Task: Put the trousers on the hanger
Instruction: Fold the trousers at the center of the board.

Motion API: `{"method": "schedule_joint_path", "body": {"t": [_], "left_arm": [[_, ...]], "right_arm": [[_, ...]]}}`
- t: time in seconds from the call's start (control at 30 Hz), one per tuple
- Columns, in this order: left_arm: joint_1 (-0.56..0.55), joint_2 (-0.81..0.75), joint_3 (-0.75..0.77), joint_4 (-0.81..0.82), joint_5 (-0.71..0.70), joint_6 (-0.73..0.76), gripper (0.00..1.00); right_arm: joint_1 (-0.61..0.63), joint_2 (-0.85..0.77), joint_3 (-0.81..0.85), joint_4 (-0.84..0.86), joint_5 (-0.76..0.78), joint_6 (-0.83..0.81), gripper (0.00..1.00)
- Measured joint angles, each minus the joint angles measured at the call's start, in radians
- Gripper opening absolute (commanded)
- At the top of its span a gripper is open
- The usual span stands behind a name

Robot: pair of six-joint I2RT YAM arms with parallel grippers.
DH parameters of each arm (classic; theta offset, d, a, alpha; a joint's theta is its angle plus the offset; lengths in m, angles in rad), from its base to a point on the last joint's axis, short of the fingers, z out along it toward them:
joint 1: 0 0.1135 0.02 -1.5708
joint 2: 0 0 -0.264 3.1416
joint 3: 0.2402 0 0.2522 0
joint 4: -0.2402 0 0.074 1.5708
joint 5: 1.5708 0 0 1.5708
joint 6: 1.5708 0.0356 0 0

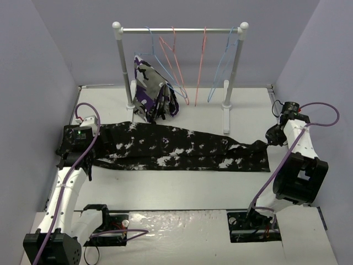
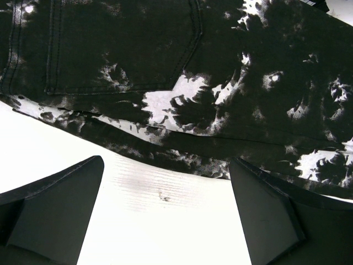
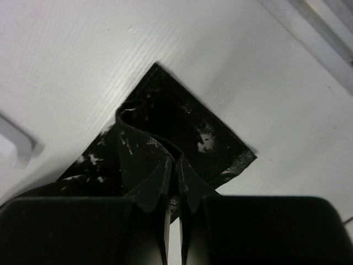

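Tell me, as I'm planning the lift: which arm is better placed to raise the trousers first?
Right, probably. The right gripper is shut on a pinched fold of the trousers at the leg end, so it could lift straight away. The left gripper is open beside the waist end, gripping nothing.

We see black trousers [image 1: 165,146] splotched white (pocket stitching [image 2: 110,88] black too); beyond our left gripper [image 2: 165,161], a light-blue hanger [image 1: 222,69] and pink-red hangers [image 1: 201,66]
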Motion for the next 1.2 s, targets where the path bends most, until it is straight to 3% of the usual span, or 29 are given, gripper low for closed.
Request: {"method": "schedule_joint_path", "body": {"t": [0.2, 0.33, 0.47, 0.6, 0.8, 0.87, 1.03, 1.2], "left_arm": [[-0.001, 0.000, 0.000, 0.000, 0.000, 0.000, 0.97], [-0.001, 0.000, 0.000, 0.000, 0.000, 0.000, 0.97], [-0.001, 0.001, 0.000, 0.000, 0.000, 0.000, 0.97], [-0.001, 0.001, 0.000, 0.000, 0.000, 0.000, 0.97], [-0.001, 0.000, 0.000, -0.002, -0.001, 0.000, 0.97], [-0.001, 0.000, 0.000, -0.002, -0.001, 0.000, 0.97], [-0.001, 0.000, 0.000, -0.002, -0.001, 0.000, 0.97], [-0.001, 0.000, 0.000, -0.001, -0.001, 0.000, 0.97]], "right_arm": [[0.018, 0.001, 0.131, 0.036, -0.173, 0.047, 0.00], [0.048, -0.048, 0.194, 0.175, -0.273, 0.084, 0.00], [0.064, -0.195, 0.135, 0.314, -0.320, 0.078, 0.00], [0.063, -0.350, -0.027, 0.406, -0.324, 0.048, 0.00], [0.063, -0.452, -0.389, 0.417, -0.170, -0.006, 0.00], [0.061, -0.462, -0.454, 0.374, -0.091, -0.014, 0.06], [0.051, -0.446, -0.476, 0.295, 0.076, 0.013, 0.22], [0.010, -0.296, -0.419, 0.185, 0.167, 0.085, 0.25]]}}
